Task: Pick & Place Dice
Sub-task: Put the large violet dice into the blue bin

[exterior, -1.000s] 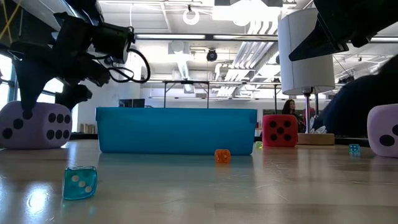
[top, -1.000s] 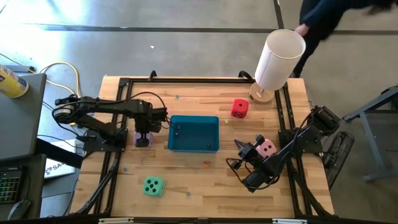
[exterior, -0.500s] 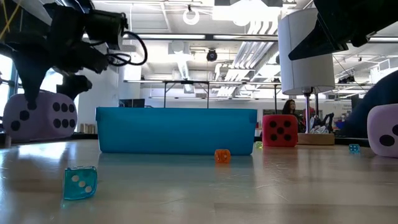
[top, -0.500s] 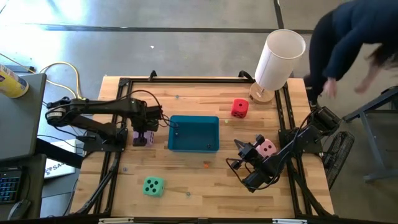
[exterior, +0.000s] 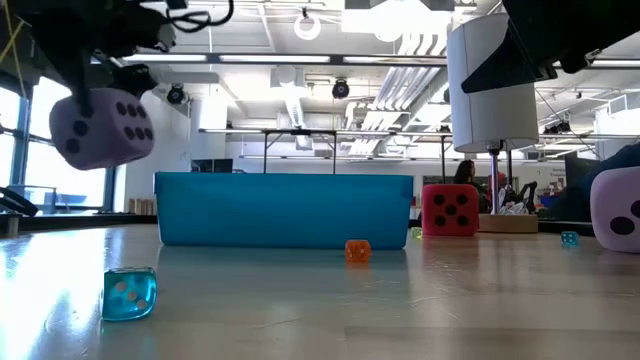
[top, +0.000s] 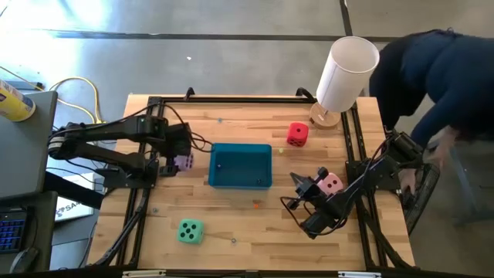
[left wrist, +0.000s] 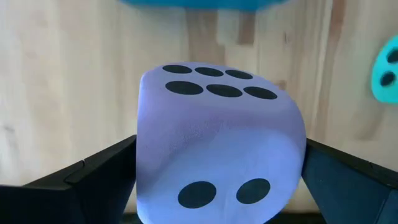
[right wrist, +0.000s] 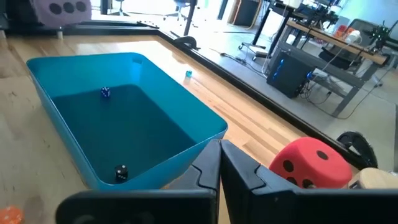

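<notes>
Left gripper point(left wrist: 217, 180): jaws spread wide, clamped on the lilac die point(exterior: 103, 127), hanging clear of the table.
Teal tray point(top: 241, 166): just beside the die, toward table centre; left arm nearer.
Right gripper point(right wrist: 219, 163): pinched shut, empty, beside the pink die point(top: 332, 184).

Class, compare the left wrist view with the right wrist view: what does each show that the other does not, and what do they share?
Only the left wrist view shows the left gripper spread wide around the lilac die, six pips on one face, and an edge of the mint green die. Only the right wrist view shows the right gripper shut and empty, the red die and two tiny dice inside the tray. Both show the lilac die, the teal tray and the wooden table.
</notes>
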You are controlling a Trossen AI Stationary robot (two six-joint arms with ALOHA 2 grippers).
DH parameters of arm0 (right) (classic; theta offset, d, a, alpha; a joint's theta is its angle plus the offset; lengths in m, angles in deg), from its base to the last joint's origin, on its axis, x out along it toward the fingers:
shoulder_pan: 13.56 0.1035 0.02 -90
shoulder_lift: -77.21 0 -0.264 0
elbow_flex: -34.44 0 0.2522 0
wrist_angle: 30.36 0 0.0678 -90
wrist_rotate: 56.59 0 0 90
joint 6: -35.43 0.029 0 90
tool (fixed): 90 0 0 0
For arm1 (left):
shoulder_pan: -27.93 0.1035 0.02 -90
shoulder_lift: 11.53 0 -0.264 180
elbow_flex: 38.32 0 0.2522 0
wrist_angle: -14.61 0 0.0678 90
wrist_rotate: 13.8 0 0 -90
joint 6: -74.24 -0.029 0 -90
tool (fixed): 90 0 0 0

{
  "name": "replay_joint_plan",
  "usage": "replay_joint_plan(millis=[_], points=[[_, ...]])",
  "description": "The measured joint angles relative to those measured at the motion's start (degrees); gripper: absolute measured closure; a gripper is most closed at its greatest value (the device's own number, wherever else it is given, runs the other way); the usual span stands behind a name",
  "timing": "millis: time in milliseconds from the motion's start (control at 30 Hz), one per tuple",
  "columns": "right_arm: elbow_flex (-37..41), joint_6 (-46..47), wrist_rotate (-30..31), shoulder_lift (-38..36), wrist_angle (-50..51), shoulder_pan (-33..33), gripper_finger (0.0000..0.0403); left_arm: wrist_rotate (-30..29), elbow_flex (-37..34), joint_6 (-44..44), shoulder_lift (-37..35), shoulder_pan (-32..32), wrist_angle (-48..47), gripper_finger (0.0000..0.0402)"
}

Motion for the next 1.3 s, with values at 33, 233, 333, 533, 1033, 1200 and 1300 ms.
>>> replay_joint_plan(millis=[33,233,333,533,1033,1200,1300], points=[[0.00,0.00,0.38,0.00,-0.81,-0.44,0.0401,-0.47,0.07,-0.41,-0.15,-0.33,0.61,0.0003],[0.00,-1.55,3.17,0.00,-10.44,-4.43,0.0401,-1.22,0.17,-0.97,-0.11,-1.11,0.56,0.0003],[0.00,-2.92,2.60,0.00,-14.27,-6.18,0.0401,-1.57,1.39,-0.21,-0.10,-1.11,0.34,0.0003],[0.00,-3.33,0.86,0.35,-19.92,-9.32,0.0401,-1.53,3.93,0.30,-0.12,-1.17,0.43,0.0003],[-0.02,-7.96,-0.16,0.35,-20.42,-10.15,0.0401,-1.89,5.55,-4.00,-0.08,-1.17,7.56,0.0003],[-0.02,-7.98,-0.10,0.35,-20.40,-10.11,0.0401,-0.37,6.54,-5.10,-0.10,-1.28,13.38,0.0003],[-0.02,-8.26,-0.07,0.35,-20.40,-10.11,0.0401,1.71,6.58,-6.78,0.78,-1.70,18.64,0.0003]])
